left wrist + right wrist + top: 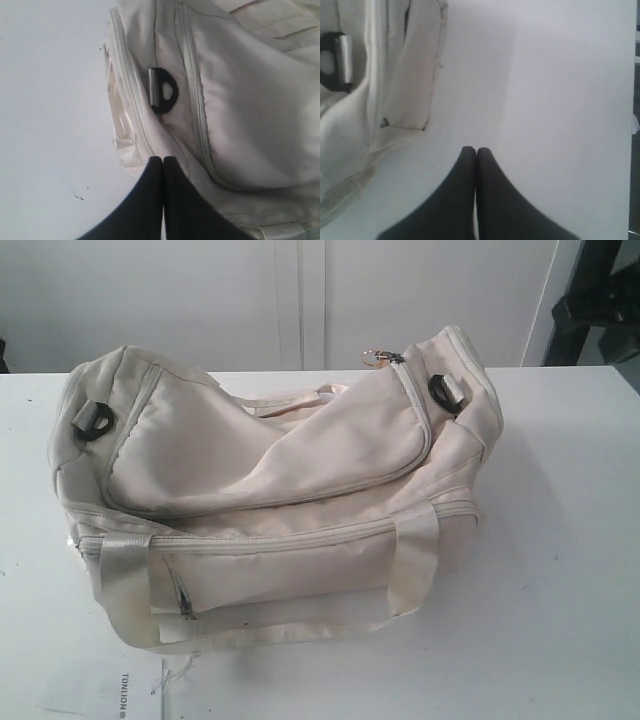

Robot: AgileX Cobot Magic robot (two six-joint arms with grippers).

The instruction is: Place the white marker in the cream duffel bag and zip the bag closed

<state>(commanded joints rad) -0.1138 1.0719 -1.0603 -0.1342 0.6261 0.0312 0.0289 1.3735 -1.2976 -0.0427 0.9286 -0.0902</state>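
White tabletop (560, 590) fills most of the exterior view, with a pale wall (200, 300) behind it. The cream duffel bag (280, 490) lies in the middle of the table.

The white marker cannot be made out in any view. Whether it lies inside the bag cannot be told, since the fabric hides the whole interior. The bag's curved top flap lies down flat. Its zip seems to be run along to the right end of the bag, where a small metal pull (376, 356) sticks up, though the slumped cloth folds over part of the seam. A short dark slit (184, 600) shows at the front pocket; it is too small to read.

A black strap ring (97, 421) sits at the bag's left end and another (445, 392) at its right end. A dark object (600, 300) behind the bag is cut off by the frame. Printed paper (125, 695) in front of the bag is also cropped.

The left gripper (163, 160) has its fingers pressed together, empty, raised well clear of the bag, out of the exterior view. It does not touch the cloth. The right gripper (476, 150) is likewise closed on nothing, raised high at the far right edge of the exterior view, well away from the bag.
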